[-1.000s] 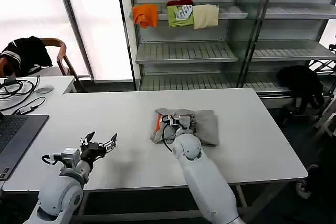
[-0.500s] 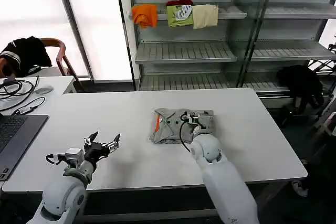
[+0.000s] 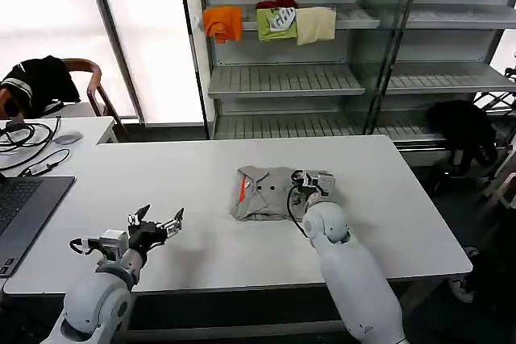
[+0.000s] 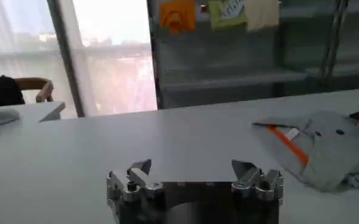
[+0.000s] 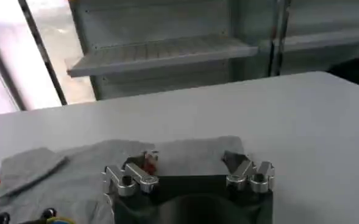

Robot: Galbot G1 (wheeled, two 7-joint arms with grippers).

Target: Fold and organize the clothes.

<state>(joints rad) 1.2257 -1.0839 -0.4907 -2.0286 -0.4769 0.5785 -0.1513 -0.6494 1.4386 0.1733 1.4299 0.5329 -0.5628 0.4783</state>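
Observation:
The clothes are one light grey T-shirt, lying folded into a small bundle at the middle of the white table, with an orange strip at its left side. My right gripper hovers open over the bundle's right end. In the right wrist view its fingers straddle grey cloth, and nothing is pinched between them. My left gripper stands open and empty over bare table at the front left, well apart from the shirt. The left wrist view shows the shirt off to one side of that gripper.
A laptop and cables lie on the desk at far left. Orange, green and cream folded garments sit on the top shelf behind. Black garments lie on a chair and at the right.
My right gripper has slid rightward across the shirt, from its left-middle to its right end, uncovering the buttoned middle. The left arm has barely shifted.

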